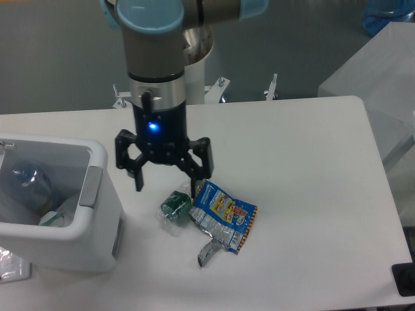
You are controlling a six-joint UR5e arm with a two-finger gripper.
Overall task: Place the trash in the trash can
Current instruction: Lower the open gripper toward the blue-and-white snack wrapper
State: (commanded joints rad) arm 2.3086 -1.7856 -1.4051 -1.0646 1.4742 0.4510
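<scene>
White tabletop (305, 194): black 2-finger gripper (166, 183) hovers, jaws spread and empty, above crumpled green-labelled clear plastic bottle (175, 207) and blue foil snack bag (224, 216). Next, likely descend, grasp one, carry toward 9 o'clock into white boxy plastic trash can (97, 214).

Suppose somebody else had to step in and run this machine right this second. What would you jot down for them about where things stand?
Gripper: open, empty, hanging well above the table, over the two loose items.
Bottle: crumpled, green label, lying on the table right below the fingers.
Snack bag: blue foil, flat on the table, touching the bottle on its right.
Trash can: white bin at the left edge of the table. Something already lies inside, including what looks like a clear bottle; I cannot tell more.
Done: neither table item is binned yet.
Left: grasp the bottle, drop it in the bin, then likely the same for the bag.
</scene>
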